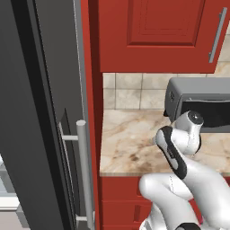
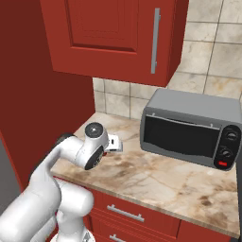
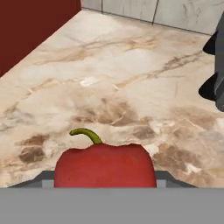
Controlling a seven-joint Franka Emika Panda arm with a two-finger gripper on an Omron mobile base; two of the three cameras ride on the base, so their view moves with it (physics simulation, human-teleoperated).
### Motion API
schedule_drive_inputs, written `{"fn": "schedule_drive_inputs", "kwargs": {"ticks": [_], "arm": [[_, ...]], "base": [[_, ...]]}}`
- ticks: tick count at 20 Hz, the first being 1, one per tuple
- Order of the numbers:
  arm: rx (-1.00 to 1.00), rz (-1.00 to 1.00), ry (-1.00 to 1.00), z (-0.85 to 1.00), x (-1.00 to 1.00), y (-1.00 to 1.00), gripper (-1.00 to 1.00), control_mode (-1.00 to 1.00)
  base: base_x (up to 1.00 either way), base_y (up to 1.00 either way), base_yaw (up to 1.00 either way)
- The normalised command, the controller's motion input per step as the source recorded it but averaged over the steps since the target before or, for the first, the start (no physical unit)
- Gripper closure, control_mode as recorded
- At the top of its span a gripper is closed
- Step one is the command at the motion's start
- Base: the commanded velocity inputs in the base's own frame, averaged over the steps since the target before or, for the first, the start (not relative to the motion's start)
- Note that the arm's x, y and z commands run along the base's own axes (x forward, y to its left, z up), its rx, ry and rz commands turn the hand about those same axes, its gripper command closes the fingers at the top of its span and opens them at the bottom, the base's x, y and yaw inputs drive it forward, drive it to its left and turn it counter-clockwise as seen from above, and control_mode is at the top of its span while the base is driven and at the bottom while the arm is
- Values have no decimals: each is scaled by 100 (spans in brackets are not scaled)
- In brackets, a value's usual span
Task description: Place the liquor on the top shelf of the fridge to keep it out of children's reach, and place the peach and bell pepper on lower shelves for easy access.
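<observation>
The bell pepper (image 3: pixel 105 168), glossy deep red with a curled green stem, sits close at the bottom of the hand view, between my fingers and above the marble counter (image 3: pixel 131 87). My gripper (image 2: pixel 115 143) is shut on it, low over the counter's left part; the arm's wrist joint hides most of the hand. The pepper sits between the fingertips. The fridge's dark grey door (image 1: pixel 36 134) with its silver bar handle (image 1: pixel 84 170) stands at the left, with a sliver of pale interior (image 1: pixel 6 197) behind it. The liquor, the peach and the top shelf are out of view.
A grey toaster oven (image 2: pixel 189 132) stands on the counter (image 2: pixel 156 177) to the right of the hand, its dark feet (image 3: pixel 214 87) at the right edge of the hand view. Red upper cabinets (image 1: pixel 157 36) hang overhead. A red side panel (image 2: pixel 28 108) walls the counter's left.
</observation>
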Motion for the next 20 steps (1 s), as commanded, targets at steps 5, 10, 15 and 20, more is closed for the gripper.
{"fn": "schedule_drive_inputs", "kwargs": {"ticks": [5,10,15,20], "arm": [[0,4,-23,100,-72,0,100,-100],[-2,1,-7,92,-69,0,100,-100],[-1,2,0,75,-62,0,100,-100],[-10,7,0,45,-61,15,100,-100]], "base": [[0,0,0],[0,0,0],[0,0,0],[0,0,0]]}}
